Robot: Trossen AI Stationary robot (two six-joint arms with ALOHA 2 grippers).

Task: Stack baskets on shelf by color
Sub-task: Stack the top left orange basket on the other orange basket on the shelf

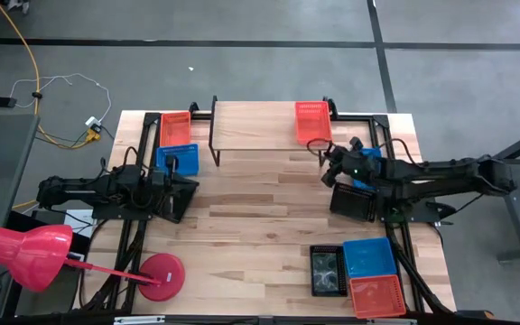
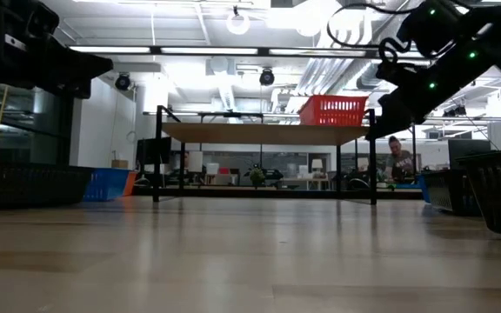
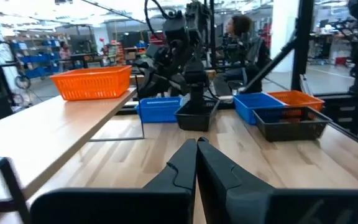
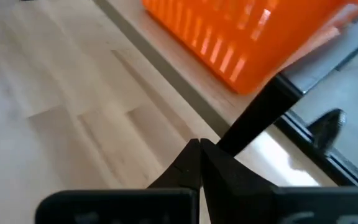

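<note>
**Desk:** What sits at the left of the bench (image 1: 260,212)?

**Photographer:** A red-orange basket (image 1: 175,126) and a blue basket (image 1: 177,158) lie beside the shelf's left end. The left gripper (image 1: 181,183) hangs raised just in front of them, jaws pressed together, holding nothing. A red lamp (image 1: 25,255) stands at the near-left corner.

**Desk:** And the shelf?

**Photographer:** The shelf (image 1: 255,126) carries one red-orange basket (image 1: 313,122) at its right end. The right gripper (image 1: 327,162) hangs just in front of that end, jaws pressed together and empty.

**Desk:** Further right?

**Photographer:** A black basket (image 1: 354,201) lies under the right arm. Near the front edge, a black basket (image 1: 326,270), a blue basket (image 1: 369,256) and a red-orange basket (image 1: 376,296) cluster together.
</note>
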